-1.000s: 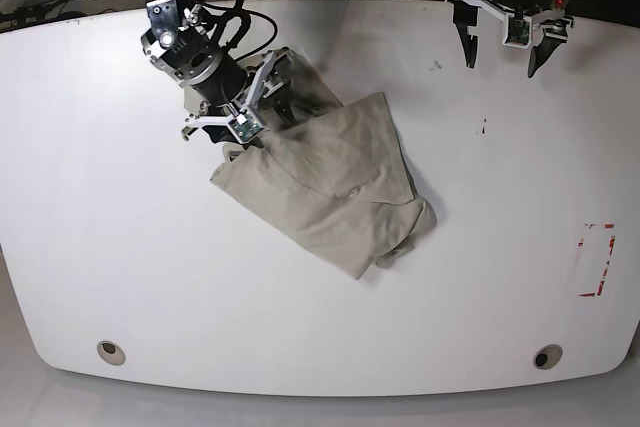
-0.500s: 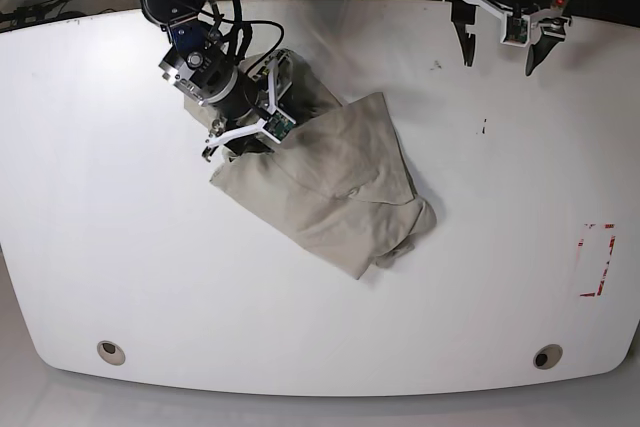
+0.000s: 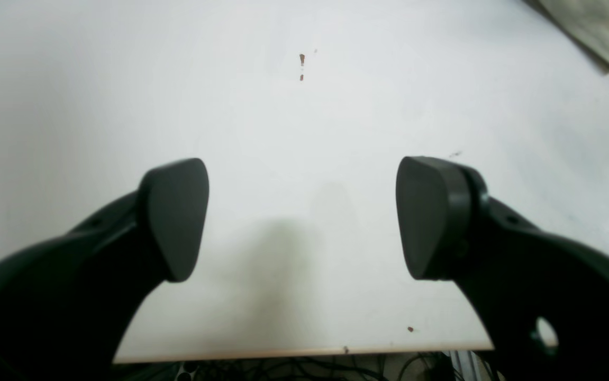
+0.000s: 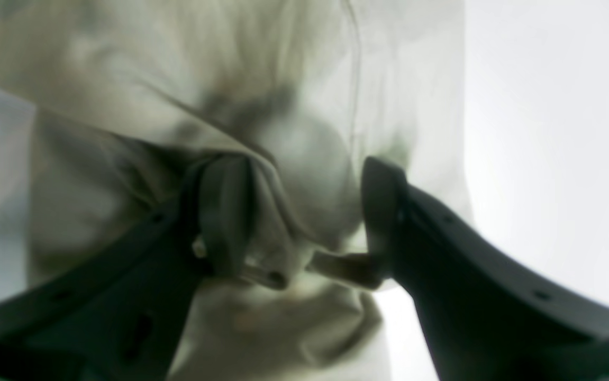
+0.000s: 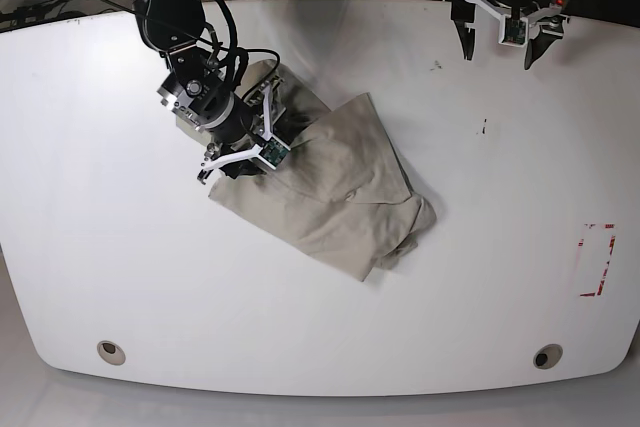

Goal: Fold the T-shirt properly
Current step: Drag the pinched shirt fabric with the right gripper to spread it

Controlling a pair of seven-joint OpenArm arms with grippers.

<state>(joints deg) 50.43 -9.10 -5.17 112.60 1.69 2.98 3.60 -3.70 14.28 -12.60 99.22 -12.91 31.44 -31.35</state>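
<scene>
Since the earlier frame, the right gripper has slid down onto the T-shirt, which lies rumpled mid-table. Close up, its jaws pinch a soft khaki fold. Left gripper hangs spread, empty.

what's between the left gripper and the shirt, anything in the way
Nothing visible. The left gripper hangs open near the table's far edge, with only bare tabletop between it and the shirt. The right gripper is already at the shirt's other end.
</scene>
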